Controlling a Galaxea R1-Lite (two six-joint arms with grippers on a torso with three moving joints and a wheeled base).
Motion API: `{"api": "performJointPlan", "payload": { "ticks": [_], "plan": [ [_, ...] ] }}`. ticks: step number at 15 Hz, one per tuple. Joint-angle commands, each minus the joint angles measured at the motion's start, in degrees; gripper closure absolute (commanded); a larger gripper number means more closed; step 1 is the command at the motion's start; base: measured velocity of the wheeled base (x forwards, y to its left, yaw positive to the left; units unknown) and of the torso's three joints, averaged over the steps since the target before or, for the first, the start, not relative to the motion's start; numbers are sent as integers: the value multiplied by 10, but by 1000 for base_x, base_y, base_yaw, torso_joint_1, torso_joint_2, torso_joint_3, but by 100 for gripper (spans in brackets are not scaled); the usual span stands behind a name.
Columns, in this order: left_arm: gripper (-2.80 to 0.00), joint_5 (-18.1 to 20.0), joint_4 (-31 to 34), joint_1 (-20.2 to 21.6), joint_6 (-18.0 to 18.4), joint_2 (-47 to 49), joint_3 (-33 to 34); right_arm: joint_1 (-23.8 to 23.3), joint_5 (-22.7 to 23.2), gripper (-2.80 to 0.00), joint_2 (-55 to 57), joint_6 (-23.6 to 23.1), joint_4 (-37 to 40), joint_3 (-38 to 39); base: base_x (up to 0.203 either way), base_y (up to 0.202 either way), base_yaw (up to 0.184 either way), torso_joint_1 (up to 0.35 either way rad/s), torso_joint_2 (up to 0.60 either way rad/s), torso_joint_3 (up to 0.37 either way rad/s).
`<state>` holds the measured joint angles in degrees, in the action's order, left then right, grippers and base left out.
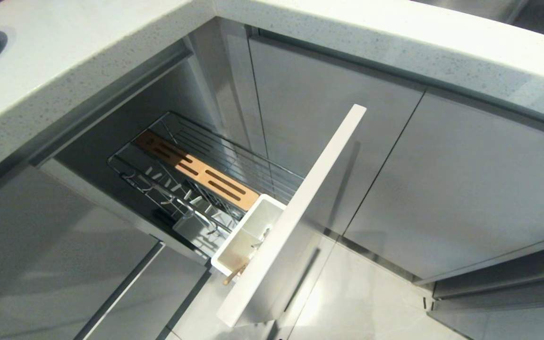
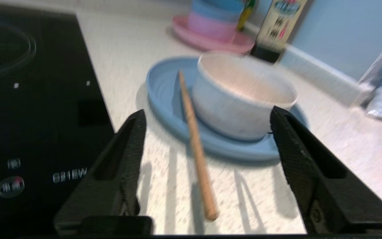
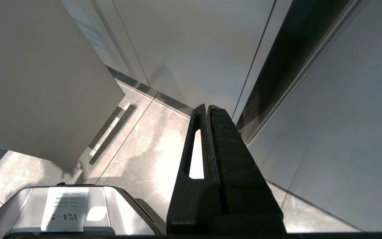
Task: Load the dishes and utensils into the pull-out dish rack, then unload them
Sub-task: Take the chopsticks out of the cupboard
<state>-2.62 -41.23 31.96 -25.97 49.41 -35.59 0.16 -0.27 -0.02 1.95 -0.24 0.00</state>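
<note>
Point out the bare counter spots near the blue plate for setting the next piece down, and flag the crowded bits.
Bare counter lies between the black cooktop and the plate, except where one chopstick slants off the rim. Another strip runs beyond the cooktop toward the pink plate. The blue plate is crowded: the white bowl fills it.

You have a pale speckled bench (image 2: 128,53) carrying everything here. Directly on it lies a black glass hob (image 2: 35,109), a light-blue plate (image 2: 164,83), a pink plate (image 2: 184,31) farther back, and a dark-based bottle (image 2: 279,26) beside the pink one. One chopstick (image 2: 196,146) leans with its far end on the blue plate's rim, its near end over the bench surface.
</note>
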Motion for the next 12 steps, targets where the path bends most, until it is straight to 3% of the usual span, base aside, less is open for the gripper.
{"api": "performJointPlan", "payload": {
  "ticks": [1,3,4,7,10,12],
  "plan": [
    [-280,0,-2,0,0,-17,-25,-1,0,0,-2,1,0,1,0,0,0,0,0,0],
    [-280,2,-1,-3,15,-26,-61,0,0,0,-2,0,0,1,0,0,0,0,0,0],
    [0,4,6,-7,22,-31,-82,0,0,0,-2,0,0,1,0,0,0,0,0,0],
    [0,4,77,-24,25,-36,-172,-1,0,0,-2,1,0,1,0,0,0,0,0,0],
    [0,5,200,-56,22,-30,-302,0,0,0,-2,0,0,1,0,0,0,0,0,0],
    [0,5,279,-85,1,-13,-386,-1,0,0,-2,1,0,1,0,0,0,0,0,0]
  ]
}}
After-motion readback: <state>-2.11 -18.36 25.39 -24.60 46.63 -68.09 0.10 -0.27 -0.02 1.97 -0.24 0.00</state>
